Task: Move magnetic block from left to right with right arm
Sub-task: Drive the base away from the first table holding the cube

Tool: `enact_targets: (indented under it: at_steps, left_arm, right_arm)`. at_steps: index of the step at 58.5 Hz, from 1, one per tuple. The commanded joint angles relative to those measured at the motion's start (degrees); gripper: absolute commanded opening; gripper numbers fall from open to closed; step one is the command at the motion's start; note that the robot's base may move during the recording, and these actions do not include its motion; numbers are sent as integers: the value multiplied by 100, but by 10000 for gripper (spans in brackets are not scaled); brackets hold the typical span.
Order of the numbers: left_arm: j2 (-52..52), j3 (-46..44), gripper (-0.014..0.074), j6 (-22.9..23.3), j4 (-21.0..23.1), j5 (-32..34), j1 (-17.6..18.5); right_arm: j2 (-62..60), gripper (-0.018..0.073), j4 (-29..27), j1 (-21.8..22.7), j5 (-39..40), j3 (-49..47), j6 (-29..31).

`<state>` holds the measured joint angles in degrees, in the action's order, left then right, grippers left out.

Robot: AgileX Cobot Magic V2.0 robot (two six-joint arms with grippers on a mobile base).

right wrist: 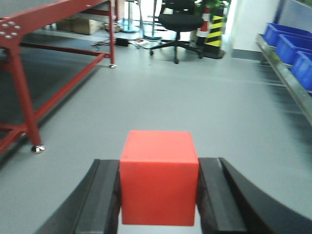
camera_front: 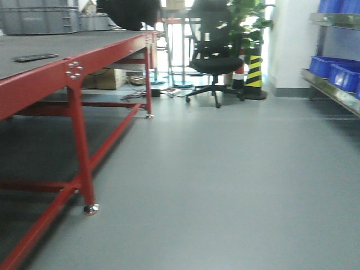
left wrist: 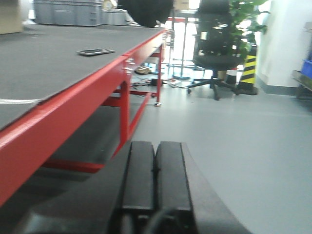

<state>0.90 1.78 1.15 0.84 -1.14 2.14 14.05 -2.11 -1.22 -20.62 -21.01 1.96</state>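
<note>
Right wrist view: magnetic block [right wrist: 159,178] clamped square between right fingers [right wrist: 105,200], lifted over floor [right wrist: 195,97]; flat faces seated, likely for steady carry rightward. Left wrist view: left fingers [left wrist: 139,175] pressed together, empty, idle beside surface [left wrist: 48,63].

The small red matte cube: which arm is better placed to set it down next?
Right. The right gripper is shut on the small matte red cube; the left gripper is shut and empty.
</note>
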Motion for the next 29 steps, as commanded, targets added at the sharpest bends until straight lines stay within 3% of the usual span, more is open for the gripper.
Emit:
enact_targets:
  at_steps: [1, 29]
  left_arm:
    - [52, 59, -117, 6, 44, 473, 32]
    - [41, 59, -117, 6, 44, 473, 32]
  right_arm:
    - [59, 387, 16, 41, 504, -170, 55]
    - [59, 387, 16, 41, 504, -170, 55]
